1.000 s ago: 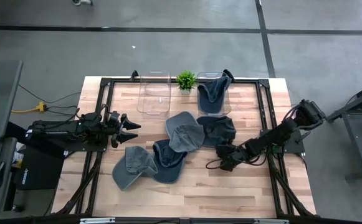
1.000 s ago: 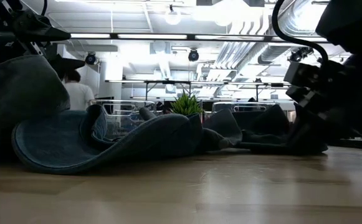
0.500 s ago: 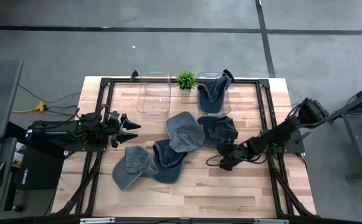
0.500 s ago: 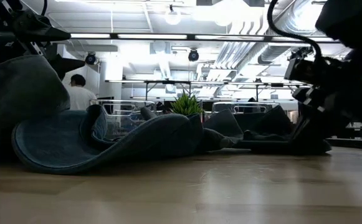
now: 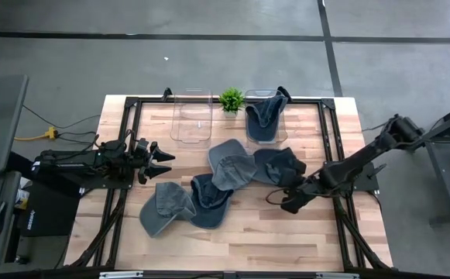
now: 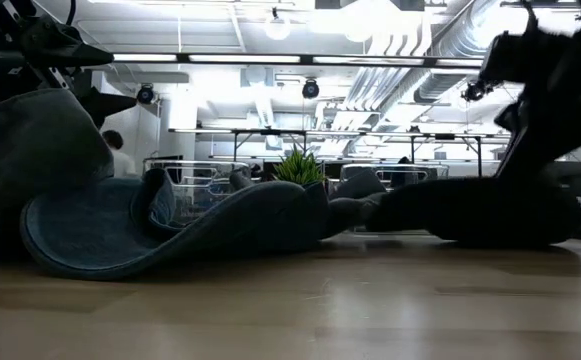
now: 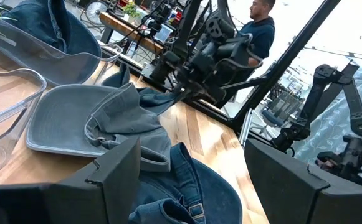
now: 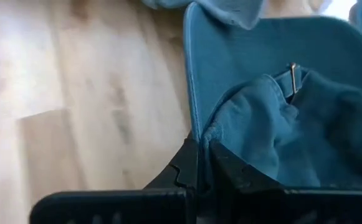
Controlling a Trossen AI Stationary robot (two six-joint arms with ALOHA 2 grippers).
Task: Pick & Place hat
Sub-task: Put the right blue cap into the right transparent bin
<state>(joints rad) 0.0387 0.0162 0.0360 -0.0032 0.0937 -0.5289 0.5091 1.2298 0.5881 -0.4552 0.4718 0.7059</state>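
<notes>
Dark blue denim hat [image 5: 277,167] [image 8: 274,112], soft and crumpled, with a metal strap buckle showing in the right wrist view; edge of its fabric pinched between the closed fingers of the right gripper [image 5: 290,194] [image 8: 196,163]. Lying right of table centre, just in front of the right-hand clear bin [image 5: 263,116], touching a paler grey-blue hat [image 5: 229,160] [image 7: 87,118] to its left. Two more hats nearer the front: a dark one [image 5: 209,200] and a grey one [image 5: 165,209], overlapping. One further hat [image 5: 266,115] draped inside the right-hand bin; left-hand clear bin [image 5: 191,116] beside it, with a small green potted plant [image 5: 231,99] [image 6: 298,166] between the two.

Left gripper [image 5: 159,156] parked over the left side of the table, fingers spread wide, holding nothing.

Light wooden plank table [image 5: 248,240] in a black metal frame, on a grey concrete floor. Beyond it, a bright workshop with ceiling lights, ducts and benches; a person in a dark top [image 7: 255,31] behind the rig.
</notes>
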